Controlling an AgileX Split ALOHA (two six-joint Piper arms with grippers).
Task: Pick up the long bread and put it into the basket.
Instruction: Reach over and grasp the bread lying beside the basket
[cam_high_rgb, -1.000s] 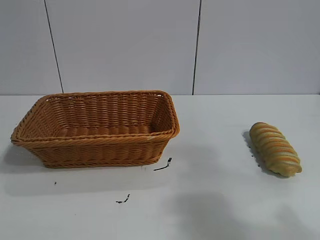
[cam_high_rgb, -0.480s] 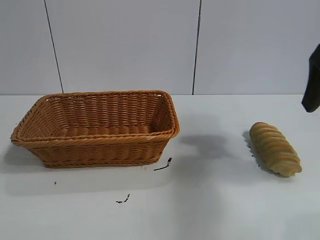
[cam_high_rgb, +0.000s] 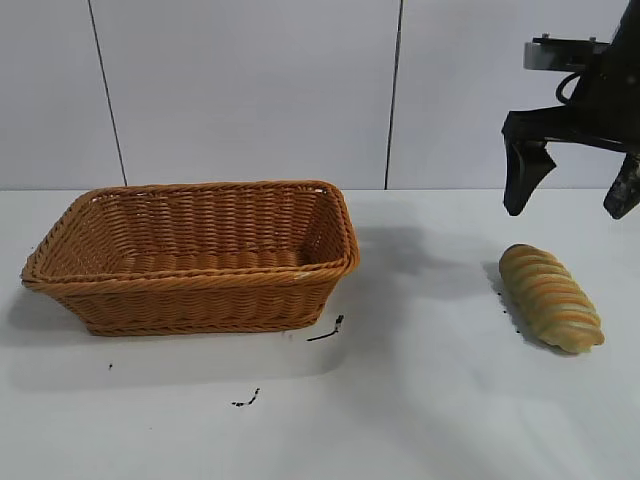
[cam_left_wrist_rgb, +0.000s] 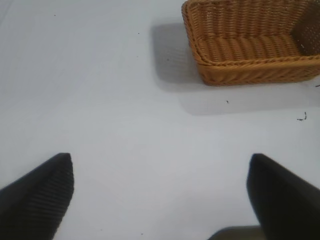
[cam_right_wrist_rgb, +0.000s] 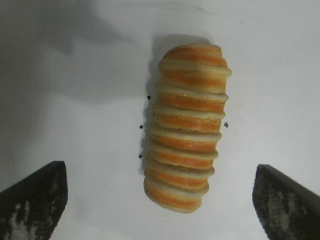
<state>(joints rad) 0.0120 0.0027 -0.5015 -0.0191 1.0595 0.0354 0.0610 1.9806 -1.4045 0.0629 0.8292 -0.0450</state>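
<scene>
On the white counter (cam_high_rgb: 430, 400) my large orange-brown woven wicker basket (cam_high_rgb: 190, 285) sits well apart from the oblong golden-tan striped long bread (cam_high_rgb: 550, 297). My right gripper (cam_high_rgb: 572, 195) hangs above it, jaws spread; a crooked descent could roll the loaf away. Half a second ago only its edge showed. My left gripper (cam_left_wrist_rgb: 160, 195) idles, spread.
</scene>
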